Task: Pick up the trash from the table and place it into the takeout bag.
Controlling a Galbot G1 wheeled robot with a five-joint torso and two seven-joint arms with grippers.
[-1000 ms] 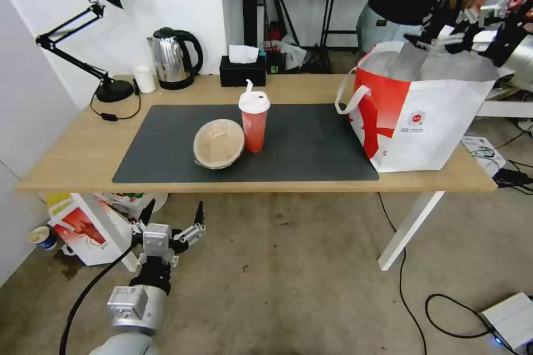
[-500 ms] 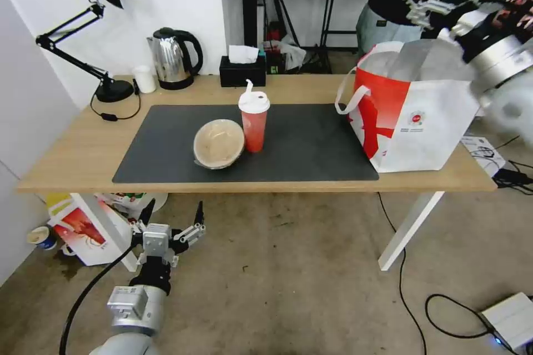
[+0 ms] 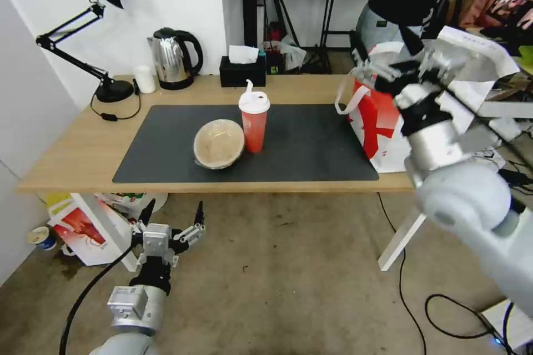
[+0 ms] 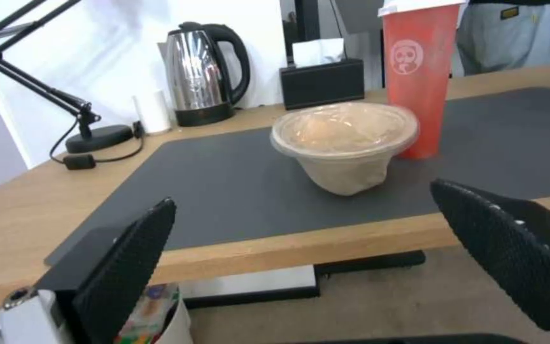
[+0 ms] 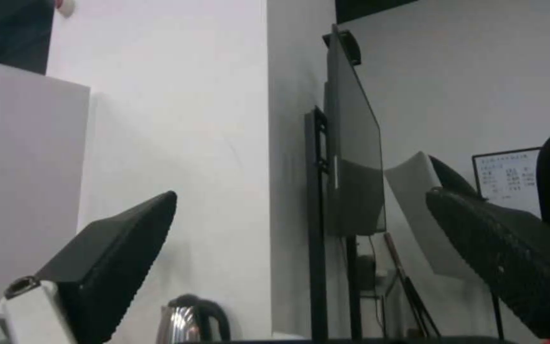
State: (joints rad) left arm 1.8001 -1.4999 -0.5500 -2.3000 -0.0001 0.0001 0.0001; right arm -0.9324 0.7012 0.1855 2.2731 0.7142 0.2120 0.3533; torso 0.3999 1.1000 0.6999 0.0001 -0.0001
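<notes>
R gripper (image 3: pixel 388 75) is still up high by the bag (image 3: pixel 383 122), jaws wide & empty; L gripper (image 3: pixel 171 221) parked open in front of table (image 3: pixel 66 161); you're btwn picks, so next line up on the cup.

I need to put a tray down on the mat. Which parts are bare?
The dark mat is bare left of the tan bowl, and between the red cup and the takeout bag. Crowded mid-mat, where bowl and cup stand close together.
</notes>
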